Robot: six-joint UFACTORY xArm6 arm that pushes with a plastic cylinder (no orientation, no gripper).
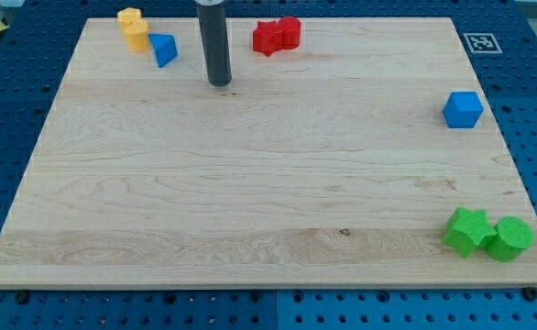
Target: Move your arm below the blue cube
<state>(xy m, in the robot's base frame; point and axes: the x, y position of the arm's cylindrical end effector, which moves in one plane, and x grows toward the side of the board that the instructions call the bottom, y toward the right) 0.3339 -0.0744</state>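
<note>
The blue cube (463, 109) sits near the board's right edge, a bit above mid-height. My tip (219, 82) is the lower end of a dark rod coming down from the view's top, left of centre. It rests on the board far to the left of the blue cube and slightly higher in the view. It touches no block.
A smaller blue block (164, 49) and a yellow block (133, 27) sit at the top left, just left of the rod. Two red blocks (277, 36) sit together at the top centre. A green star (467, 231) and a green cylinder (509, 238) sit at the bottom right. The wooden board (250, 183) lies on a blue pegboard.
</note>
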